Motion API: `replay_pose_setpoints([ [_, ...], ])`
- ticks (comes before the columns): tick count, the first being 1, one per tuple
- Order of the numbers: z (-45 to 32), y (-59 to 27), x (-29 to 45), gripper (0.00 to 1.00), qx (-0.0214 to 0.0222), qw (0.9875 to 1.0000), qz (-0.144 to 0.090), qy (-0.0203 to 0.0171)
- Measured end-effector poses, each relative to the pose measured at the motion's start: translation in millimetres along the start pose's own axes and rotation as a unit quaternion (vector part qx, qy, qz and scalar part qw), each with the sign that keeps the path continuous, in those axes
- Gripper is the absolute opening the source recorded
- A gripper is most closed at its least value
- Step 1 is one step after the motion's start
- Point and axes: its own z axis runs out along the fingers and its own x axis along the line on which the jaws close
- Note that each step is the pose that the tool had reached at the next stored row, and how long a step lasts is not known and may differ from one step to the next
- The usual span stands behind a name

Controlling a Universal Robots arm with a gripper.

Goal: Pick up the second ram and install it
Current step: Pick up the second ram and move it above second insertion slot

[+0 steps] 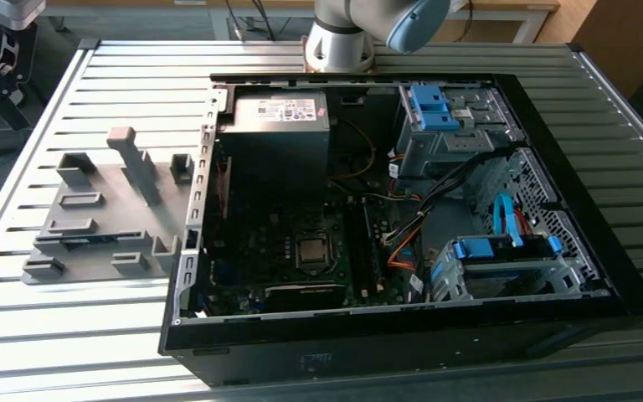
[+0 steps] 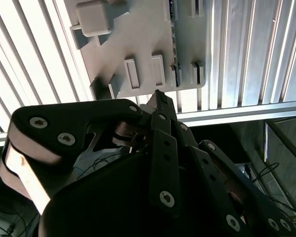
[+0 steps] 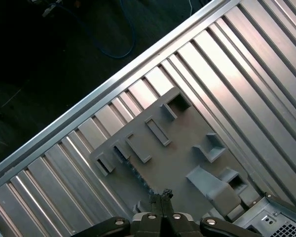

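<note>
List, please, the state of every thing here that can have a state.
pincer, shut, holding nothing, over the grey holder
second ram, sitting in the grey holder, not yet picked up
computer case, lying on its side, open, side cover off

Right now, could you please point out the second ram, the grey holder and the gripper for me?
second ram point(image 1: 81, 239): exterior view, on its blue edge showing in the holder.
grey holder point(image 1: 115, 213): exterior view, on a bare part of its base plate.
gripper point(image 3: 160, 195): first wrist view, midway between its fingertips.
</note>
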Motion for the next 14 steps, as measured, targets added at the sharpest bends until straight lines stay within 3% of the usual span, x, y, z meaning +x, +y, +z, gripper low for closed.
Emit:
replay_pose_setpoints([
  [14, 0.0, 0.0, 0.0, 0.11, -0.0002, 0.9997, -0.023, 0.0010],
])
